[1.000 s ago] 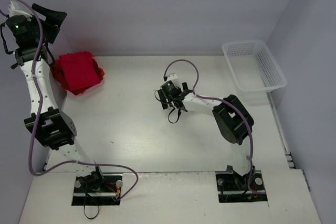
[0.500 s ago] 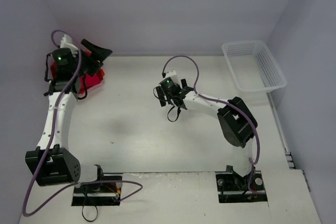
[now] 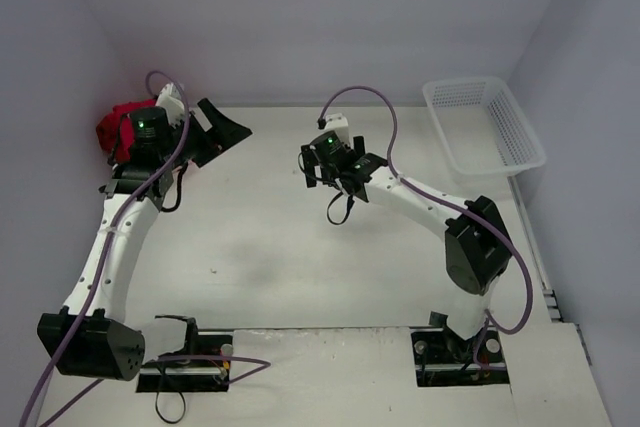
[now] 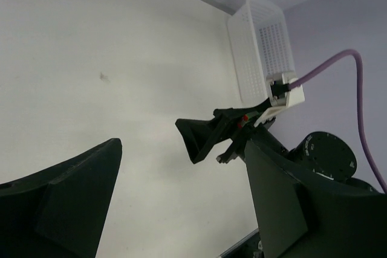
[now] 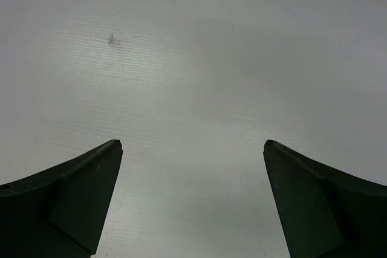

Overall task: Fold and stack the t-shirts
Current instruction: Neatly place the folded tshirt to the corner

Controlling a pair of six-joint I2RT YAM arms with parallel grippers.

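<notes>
Far-L back corner of table [image 3: 260, 257]: red t-shirts [image 3: 115, 127] sit in a folded pile close to the wall. They're partly hidden behind the L arm's wrist, so can't tell how many or how neat.

L gripper [image 3: 222, 125] hangs just R of the pile, above the tabletop and apart from the cloth. Fingers are spread wide w/ nothing between them. Its wrist cam looks across the table, w/ bare white surface under the fingers, the R arm's black gripper framed in the gap and the white mesh basket [image 4: 260, 46] beyond.

R gripper [image 5: 192, 146] is near table centre toward the back, well apart from the shirts. It points down at bare tabletop, fingers fully released and holding nothing. A small dark speck [image 5: 112, 40] marks the surface ahead of it.

Basket sits at far-R back corner, well away from both grippers; no cloth visible in it from top cam. Purple cable [image 3: 355, 102] loops up over the R wrist.
</notes>
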